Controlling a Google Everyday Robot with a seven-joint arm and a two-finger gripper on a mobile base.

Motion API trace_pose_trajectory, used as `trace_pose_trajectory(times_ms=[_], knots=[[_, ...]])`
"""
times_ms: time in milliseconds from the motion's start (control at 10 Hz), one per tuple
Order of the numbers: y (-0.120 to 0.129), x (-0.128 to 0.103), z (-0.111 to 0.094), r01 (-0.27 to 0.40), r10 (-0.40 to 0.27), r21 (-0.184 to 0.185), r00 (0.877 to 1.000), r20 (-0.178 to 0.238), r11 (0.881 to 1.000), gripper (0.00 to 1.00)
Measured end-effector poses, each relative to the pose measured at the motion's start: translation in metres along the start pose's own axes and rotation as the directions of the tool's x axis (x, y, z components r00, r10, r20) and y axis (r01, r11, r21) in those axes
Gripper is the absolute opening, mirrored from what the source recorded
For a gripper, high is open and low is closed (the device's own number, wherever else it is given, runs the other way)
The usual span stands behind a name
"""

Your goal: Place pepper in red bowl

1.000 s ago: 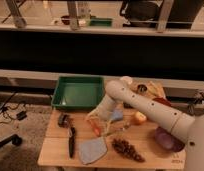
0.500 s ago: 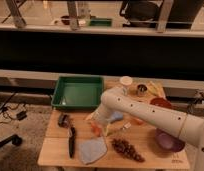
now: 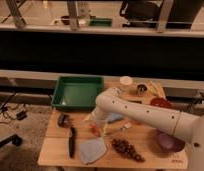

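Observation:
The pepper (image 3: 95, 131), slender and orange-red, lies on the wooden table left of centre, partly covered by my gripper. My gripper (image 3: 97, 126) is down right over it at the end of the white arm, open, and I cannot tell whether it touches the pepper. The red bowl (image 3: 161, 103) sits at the right rear of the table, behind the arm and well away from the pepper.
A green tray (image 3: 77, 92) stands at the back left. A black-handled knife (image 3: 71, 141), a blue cloth (image 3: 92, 150) and grapes (image 3: 127, 148) lie along the front. A purple bowl (image 3: 170, 141) sits front right. A white cup (image 3: 126, 81), a metal cup (image 3: 141, 90) and bananas (image 3: 156, 89) are at the back.
The arm has barely moved, and my gripper is still over the pepper. The forearm now covers the round orange fruit that showed earlier.

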Motion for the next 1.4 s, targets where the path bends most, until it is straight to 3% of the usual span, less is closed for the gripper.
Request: trace_pose_trajectory(times_ms=[600,1000,1400], knots=[[-0.009,0.026,-0.009,0.007,-0.007,0.004,0.999,-0.04,1.0,0.8],[0.008,0.027,-0.003,-0.004,0.004,-0.016,1.0,-0.027,1.0,0.8],[0.009,0.022,0.004,0.022,-0.022,-0.035,1.0,-0.01,0.999,0.8]])
